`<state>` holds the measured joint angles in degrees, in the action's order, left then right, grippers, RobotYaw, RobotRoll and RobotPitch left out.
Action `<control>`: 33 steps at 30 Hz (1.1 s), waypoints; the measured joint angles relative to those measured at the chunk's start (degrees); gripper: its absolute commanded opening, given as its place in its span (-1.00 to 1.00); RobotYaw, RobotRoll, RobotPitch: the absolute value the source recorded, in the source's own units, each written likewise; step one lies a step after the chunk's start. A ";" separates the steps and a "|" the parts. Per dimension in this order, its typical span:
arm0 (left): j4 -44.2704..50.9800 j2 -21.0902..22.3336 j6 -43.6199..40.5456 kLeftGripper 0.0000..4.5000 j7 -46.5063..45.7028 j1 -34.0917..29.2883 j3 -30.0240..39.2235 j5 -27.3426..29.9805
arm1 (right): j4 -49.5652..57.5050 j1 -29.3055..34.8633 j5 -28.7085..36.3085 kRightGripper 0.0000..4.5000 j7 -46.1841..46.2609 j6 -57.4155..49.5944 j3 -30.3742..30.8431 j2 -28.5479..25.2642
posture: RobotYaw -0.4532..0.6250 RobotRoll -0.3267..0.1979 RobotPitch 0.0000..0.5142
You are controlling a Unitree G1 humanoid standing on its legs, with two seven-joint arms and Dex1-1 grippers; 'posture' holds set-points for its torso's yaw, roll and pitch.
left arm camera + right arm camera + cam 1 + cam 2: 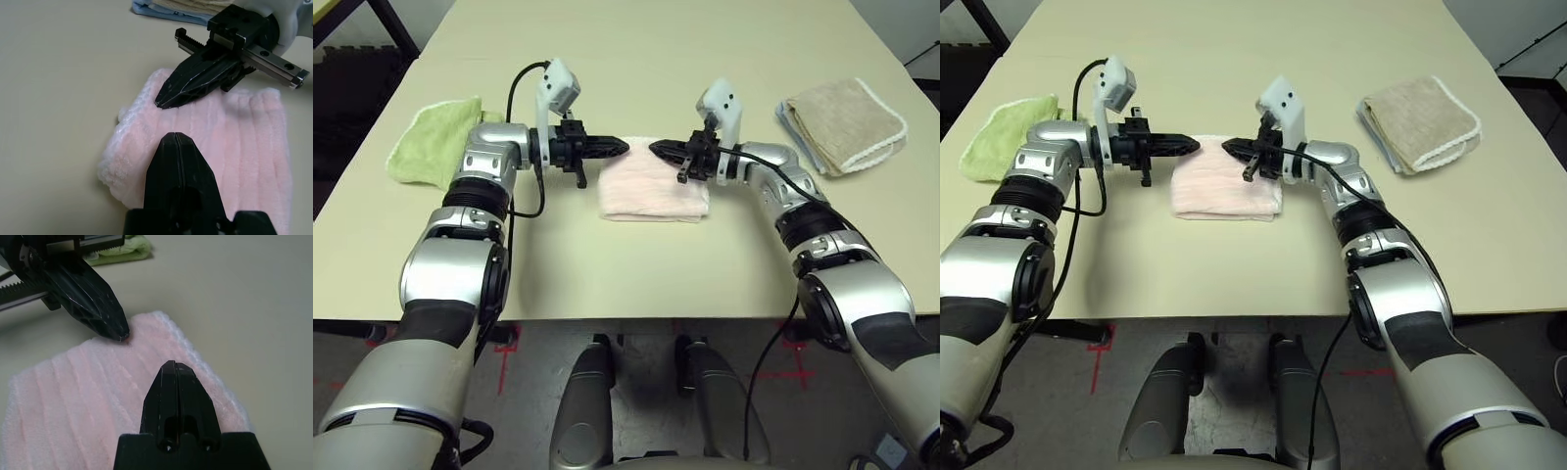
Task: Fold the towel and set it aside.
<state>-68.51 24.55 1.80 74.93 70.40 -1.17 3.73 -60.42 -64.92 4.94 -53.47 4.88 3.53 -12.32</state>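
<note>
Towel sits partly folded at the frame's centre — we judge folding still under way. Left gripper and right gripper hover tip to tip at its far edge, fingers pressed together, each pinching the towel — setting aside remains.

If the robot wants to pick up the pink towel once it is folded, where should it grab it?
Probably by its two short side edges, one gripper on each. The pink towel will lie flat on the table once the fold is done, so only the edges will offer anything to pinch. The left gripper and right gripper, both shut, now hold its far edge, so each could then open and come in from its own side.
</note>
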 measured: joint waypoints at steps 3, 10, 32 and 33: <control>-1.24 -1.49 1.01 -0.98 -3.25 -0.02 -0.03 -1.28 | -3.16 0.00 -1.64 -1.00 1.32 1.06 0.12 0.48 | -0.10 0.25 -0.12; -3.12 -3.06 2.03 -0.98 -11.83 -0.69 -1.24 -5.02 | -5.06 0.16 -3.11 -1.00 2.76 2.52 0.08 0.17 | -0.12 0.25 -0.11; -4.10 -1.30 2.93 -0.98 -10.57 -0.85 0.66 -5.71 | 6.01 9.57 -1.10 -1.00 -1.99 0.25 -1.87 -6.94 | -0.15 0.25 -0.13; -4.09 -1.01 3.16 -0.98 -9.59 -0.85 1.05 -5.43 | 6.54 9.86 -1.03 -1.00 -2.10 -0.14 -1.91 -7.47 | -0.15 0.25 -0.13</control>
<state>-72.60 23.54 4.95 65.35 69.55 -0.12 -1.71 -53.88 -55.06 3.91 -55.57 4.74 1.62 -19.79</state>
